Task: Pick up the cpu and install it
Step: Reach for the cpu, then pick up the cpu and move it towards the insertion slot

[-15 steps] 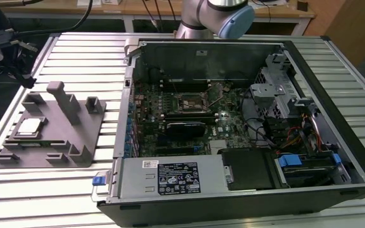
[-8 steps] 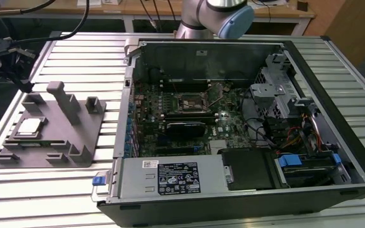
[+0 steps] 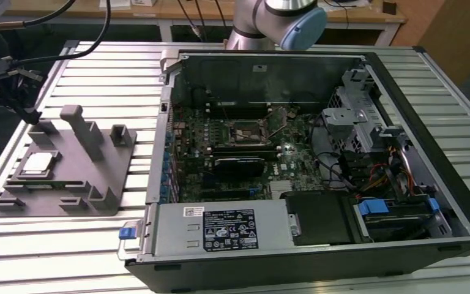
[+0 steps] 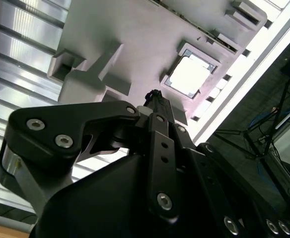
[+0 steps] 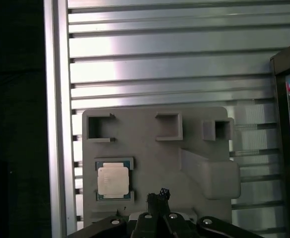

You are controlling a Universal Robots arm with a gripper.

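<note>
On the exterior view's left I see the grey holder (image 3: 96, 177) sitting on the slatted metal desk (image 3: 55, 251). The cpu (image 3: 39, 162) lies flat in a square recess of that holder, silvery top up. In both wrist views my claw (image 4: 154, 95) (image 5: 160, 194) hovers above the holder, just beside the cpu (image 4: 189, 77) (image 5: 113, 180) and not touching it. Its thin tips look pressed together with nothing between them.

Further right in the exterior view, the open computer case (image 3: 431, 92) lies on its side beside the holder. Inside, I can make out the motherboard (image 3: 292, 162) with the dark square socket frame (image 3: 247, 131) near its middle and a black block (image 3: 239, 166) just below that. The power supply (image 3: 218, 229) sits along the near edge, and the drive cage (image 3: 357, 122) stands toward the right. The arm's base joint (image 3: 276, 21) rises behind the case.
</note>
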